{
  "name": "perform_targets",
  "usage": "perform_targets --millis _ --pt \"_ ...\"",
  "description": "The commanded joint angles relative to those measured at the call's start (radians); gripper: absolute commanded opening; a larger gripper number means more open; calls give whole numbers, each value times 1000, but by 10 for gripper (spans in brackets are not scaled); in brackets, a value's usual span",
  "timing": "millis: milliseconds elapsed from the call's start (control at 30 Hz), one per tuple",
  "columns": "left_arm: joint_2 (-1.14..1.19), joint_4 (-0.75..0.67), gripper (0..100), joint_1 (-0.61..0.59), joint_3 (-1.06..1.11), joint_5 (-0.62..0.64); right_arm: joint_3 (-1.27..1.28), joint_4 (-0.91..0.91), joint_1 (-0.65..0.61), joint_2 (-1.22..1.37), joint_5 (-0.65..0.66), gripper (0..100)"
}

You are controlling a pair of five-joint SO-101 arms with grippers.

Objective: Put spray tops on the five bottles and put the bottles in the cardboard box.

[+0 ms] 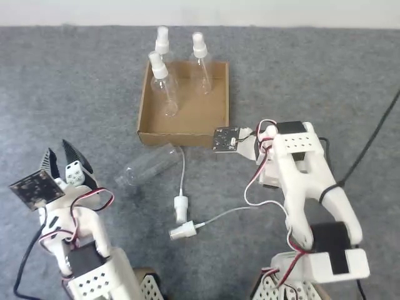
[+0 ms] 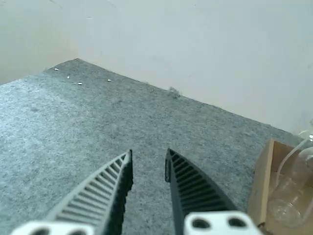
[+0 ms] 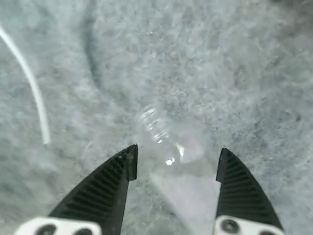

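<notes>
From where I stand the job looks a little past halfway: three capped bottles stand in the cardboard box, and two loose spray tops lie on the grey felt in front of it, thin tubes trailing. A bare bottle lies on its side just off the box's near corner. The right gripper hangs partly open over a clear bottle lying on the felt, threaded neck uncapped, one finger on either side and neither touching it as far as I can see. I cannot tell whether this is the bottle by the box or a separate one. The left gripper is held up well off to the side, fingers slightly parted with nothing between them. The step in hand seems to be picking up that uncapped bottle. Next the right arm would need to come down and close on the body rather than the neck, gently, since smooth round plastic may roll away, then stand it upright so a spray top's tube can be fed in.
</notes>
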Motion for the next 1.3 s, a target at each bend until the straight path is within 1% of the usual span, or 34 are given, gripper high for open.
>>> perform_targets --millis 0,267,367,467,800,900,1000,1067,1200,1267 --pt "-17 -31 106 0 -15 -3 -14 -61 30 22 11 221" --pt "-17 -31 106 0 -15 -3 -14 -154 53 131 6 219" --pt "-17 -31 106 0 -15 -3 -14 -168 59 151 -11 174" --pt "-17 -31 106 0 -15 -3 -31 -163 53 153 -112 120" --pt "-17 -32 106 -2 -15 -3 -129 -157 31 162 -499 117" --pt "-17 -32 106 -2 -15 -3 -133 -157 19 162 -560 117" --pt "-17 -32 106 -3 -15 -3 -133 -157 15 162 -568 118" --pt "-17 -32 106 -3 -15 -3 -133 -157 15 162 -566 142" --pt "-17 -32 106 -3 -15 -3 -133 -136 16 162 -563 268" --pt "-17 -32 106 -3 -15 -3 -133 -99 10 157 -523 317"
